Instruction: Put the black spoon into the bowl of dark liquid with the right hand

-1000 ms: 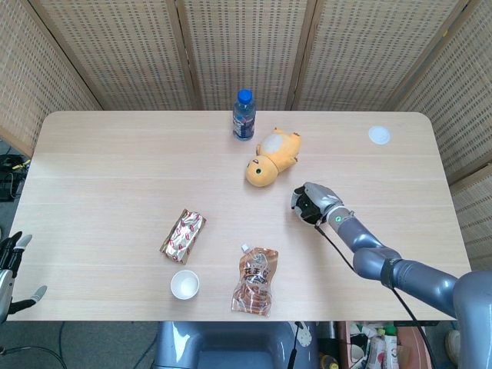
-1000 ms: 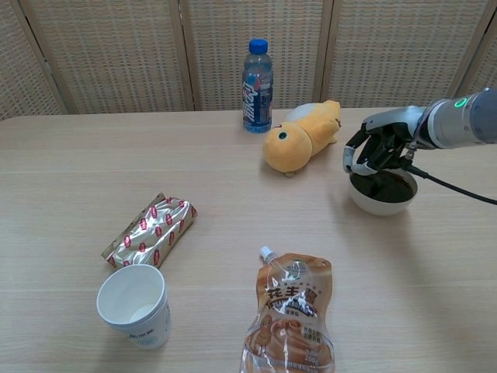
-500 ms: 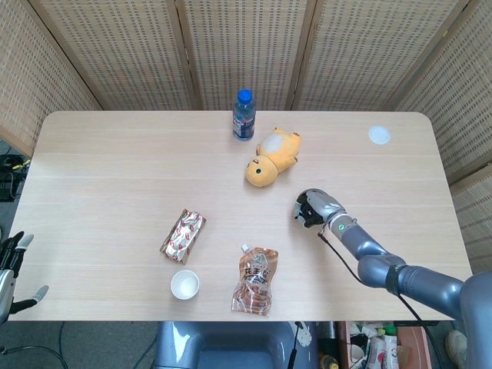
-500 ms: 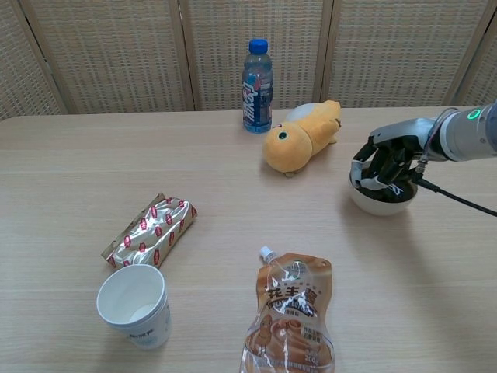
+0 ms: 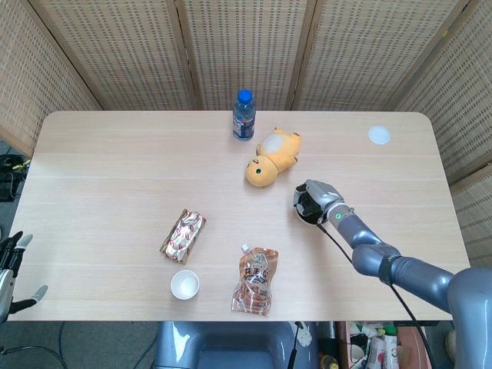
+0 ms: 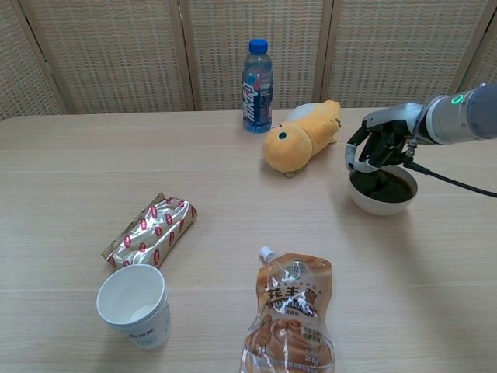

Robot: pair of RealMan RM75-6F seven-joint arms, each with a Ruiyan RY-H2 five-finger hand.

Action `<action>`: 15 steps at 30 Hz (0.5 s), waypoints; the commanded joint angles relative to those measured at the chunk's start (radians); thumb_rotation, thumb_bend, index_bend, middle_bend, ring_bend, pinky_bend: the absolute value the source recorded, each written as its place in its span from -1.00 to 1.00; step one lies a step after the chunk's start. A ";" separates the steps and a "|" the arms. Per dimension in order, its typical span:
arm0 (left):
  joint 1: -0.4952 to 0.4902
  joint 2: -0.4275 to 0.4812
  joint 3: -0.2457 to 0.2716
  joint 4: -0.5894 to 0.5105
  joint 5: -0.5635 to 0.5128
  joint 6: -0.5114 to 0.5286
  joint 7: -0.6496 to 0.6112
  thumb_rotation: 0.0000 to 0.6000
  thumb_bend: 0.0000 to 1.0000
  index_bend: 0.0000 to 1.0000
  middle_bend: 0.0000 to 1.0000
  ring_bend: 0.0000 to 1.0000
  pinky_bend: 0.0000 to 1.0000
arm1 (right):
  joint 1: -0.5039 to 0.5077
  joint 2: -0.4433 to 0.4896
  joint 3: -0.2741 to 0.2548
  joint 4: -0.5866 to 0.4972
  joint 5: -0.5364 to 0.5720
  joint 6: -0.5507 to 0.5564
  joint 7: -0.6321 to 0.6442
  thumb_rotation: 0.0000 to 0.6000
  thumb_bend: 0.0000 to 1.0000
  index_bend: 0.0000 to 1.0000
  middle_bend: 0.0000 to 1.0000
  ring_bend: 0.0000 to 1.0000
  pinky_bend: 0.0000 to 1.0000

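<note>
Right hand point(image 6: 378, 148) (grip unclear) hovers over bowl point(image 6: 383, 193) on wooden table point(image 6: 70, 171), wicker screens point(image 6: 109, 47) behind.

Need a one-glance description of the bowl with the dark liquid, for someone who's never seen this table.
Start from the blue-capped bottle at the back of the table, then the yellow plush toy lying just in front of it. To the right of the toy, under the right robot hand, sits the bowl. It is white, low and round, filled with near-black liquid; the only other white vessel is an empty paper cup at the near left.
</note>
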 commanded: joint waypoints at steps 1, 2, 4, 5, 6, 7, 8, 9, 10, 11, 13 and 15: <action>0.001 -0.001 0.001 0.002 0.001 0.001 -0.002 1.00 -0.54 -1.00 -1.00 -1.00 -1.00 | 0.008 0.000 -0.003 -0.023 0.003 -0.002 -0.009 1.00 0.75 0.50 0.78 0.79 0.98; 0.001 -0.001 0.001 0.003 0.001 0.000 -0.004 1.00 -0.54 -1.00 -1.00 -1.00 -1.00 | 0.009 0.001 -0.007 -0.030 0.003 -0.001 -0.012 1.00 0.75 0.50 0.78 0.79 0.98; 0.001 -0.002 0.001 0.006 0.001 0.000 -0.007 1.00 -0.54 -1.00 -1.00 -1.00 -1.00 | 0.008 0.006 -0.018 -0.045 0.004 0.004 -0.019 1.00 0.75 0.50 0.78 0.79 0.98; 0.001 -0.003 0.001 0.008 0.002 0.001 -0.008 1.00 -0.54 -1.00 -1.00 -1.00 -1.00 | 0.007 0.008 -0.022 -0.052 0.005 0.004 -0.021 1.00 0.76 0.50 0.78 0.79 0.98; 0.001 -0.003 0.001 0.009 0.002 0.001 -0.009 1.00 -0.54 -1.00 -1.00 -1.00 -1.00 | 0.006 0.010 -0.025 -0.057 0.006 0.005 -0.022 1.00 0.75 0.50 0.78 0.79 0.98; 0.001 -0.004 0.001 0.010 0.002 0.001 -0.010 1.00 -0.54 -1.00 -1.00 -1.00 -1.00 | 0.005 0.014 -0.029 -0.063 0.008 0.005 -0.022 1.00 0.75 0.50 0.78 0.79 0.98; 0.001 -0.004 0.001 0.012 0.002 0.000 -0.011 1.00 -0.54 -1.00 -1.00 -1.00 -1.00 | 0.003 0.017 -0.034 -0.068 0.010 0.006 -0.024 1.00 0.75 0.50 0.78 0.79 0.98; 0.000 -0.004 0.001 0.012 0.002 -0.001 -0.011 1.00 -0.54 -1.00 -1.00 -1.00 -1.00 | 0.002 0.020 -0.039 -0.071 0.011 0.007 -0.026 1.00 0.75 0.50 0.78 0.79 0.98; 0.000 -0.004 0.001 0.012 0.002 -0.001 -0.012 1.00 -0.54 -1.00 -1.00 -1.00 -1.00 | 0.001 0.022 -0.042 -0.072 0.012 0.008 -0.027 1.00 0.75 0.50 0.78 0.79 0.98; 0.000 -0.004 0.000 0.012 0.004 0.000 -0.012 1.00 -0.54 -1.00 -1.00 -1.00 -1.00 | -0.001 0.025 -0.046 -0.073 0.015 0.010 -0.027 1.00 0.76 0.50 0.78 0.79 0.98; -0.001 -0.005 0.000 0.011 0.006 0.000 -0.011 1.00 -0.54 -1.00 -1.00 -1.00 -1.00 | -0.006 0.029 -0.054 -0.062 0.026 0.013 -0.026 1.00 0.76 0.50 0.78 0.79 0.98; -0.002 -0.005 0.000 0.010 0.007 0.000 -0.008 1.00 -0.54 -1.00 -1.00 -1.00 -1.00 | -0.006 0.029 -0.057 -0.046 0.034 0.011 -0.025 1.00 0.76 0.50 0.78 0.79 0.98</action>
